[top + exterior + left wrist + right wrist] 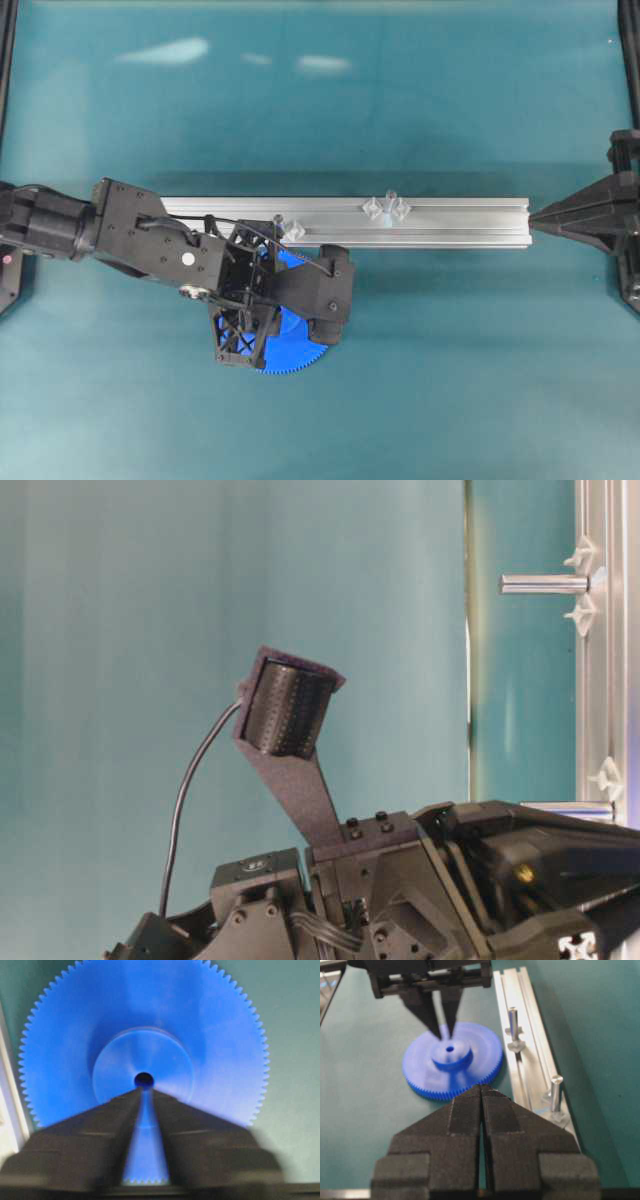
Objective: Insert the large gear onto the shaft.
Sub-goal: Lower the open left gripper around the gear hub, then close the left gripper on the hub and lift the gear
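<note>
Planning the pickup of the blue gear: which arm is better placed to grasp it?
Left. Its gripper hangs directly over the large gear, fingers slightly apart and pointing at the hub. The right gripper sits shut at the far end of the aluminium rail, well away from the gear.

Left claw ajar, right claw closed
</note>
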Available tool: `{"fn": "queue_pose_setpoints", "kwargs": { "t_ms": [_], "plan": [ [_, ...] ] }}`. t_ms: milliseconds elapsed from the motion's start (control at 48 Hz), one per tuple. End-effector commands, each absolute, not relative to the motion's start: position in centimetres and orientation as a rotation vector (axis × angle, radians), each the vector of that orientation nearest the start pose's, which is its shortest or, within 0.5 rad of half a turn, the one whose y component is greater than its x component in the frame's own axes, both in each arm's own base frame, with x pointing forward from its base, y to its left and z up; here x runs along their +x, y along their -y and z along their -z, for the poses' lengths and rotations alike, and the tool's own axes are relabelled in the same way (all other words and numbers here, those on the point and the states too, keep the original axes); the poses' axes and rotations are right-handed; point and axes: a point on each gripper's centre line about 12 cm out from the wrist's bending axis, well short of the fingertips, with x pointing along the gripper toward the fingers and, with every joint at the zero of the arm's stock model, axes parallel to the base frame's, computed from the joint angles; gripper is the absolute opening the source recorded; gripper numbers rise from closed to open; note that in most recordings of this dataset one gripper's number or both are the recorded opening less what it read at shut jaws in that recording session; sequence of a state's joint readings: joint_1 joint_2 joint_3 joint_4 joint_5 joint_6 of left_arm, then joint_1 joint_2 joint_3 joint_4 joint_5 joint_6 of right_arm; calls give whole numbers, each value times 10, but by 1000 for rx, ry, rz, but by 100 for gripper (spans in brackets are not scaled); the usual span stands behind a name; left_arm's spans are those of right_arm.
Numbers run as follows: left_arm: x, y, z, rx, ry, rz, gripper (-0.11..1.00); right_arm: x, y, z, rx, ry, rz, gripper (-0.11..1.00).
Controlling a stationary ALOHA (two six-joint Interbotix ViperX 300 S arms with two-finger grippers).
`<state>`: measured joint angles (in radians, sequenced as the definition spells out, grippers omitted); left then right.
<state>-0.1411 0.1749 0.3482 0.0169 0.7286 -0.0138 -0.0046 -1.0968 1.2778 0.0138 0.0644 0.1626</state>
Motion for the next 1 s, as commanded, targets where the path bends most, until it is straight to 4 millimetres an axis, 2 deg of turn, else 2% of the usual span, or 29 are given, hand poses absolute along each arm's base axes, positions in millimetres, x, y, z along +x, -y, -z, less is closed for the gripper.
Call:
{"fn": "queue_pose_setpoints", "kwargs": {
  "t_ms": [0,125,187,229,979],
  "plan": [
    [408,59,-165,95,-1217,116,45,172,1,-238,187,-235,27,1],
    [410,58,-166,98,-1215,117,80,172,1,-238,189,-230,27,1],
    [410,58,-164,97,-1221,117,91,172,1,-238,187,-230,27,1],
    [410,59,-161,98,-1227,118,94,171,1,-239,187,-229,27,1],
    [414,56,-149,83,-1246,102,94,169,1,-238,210,-226,29,1]
  ]
}}
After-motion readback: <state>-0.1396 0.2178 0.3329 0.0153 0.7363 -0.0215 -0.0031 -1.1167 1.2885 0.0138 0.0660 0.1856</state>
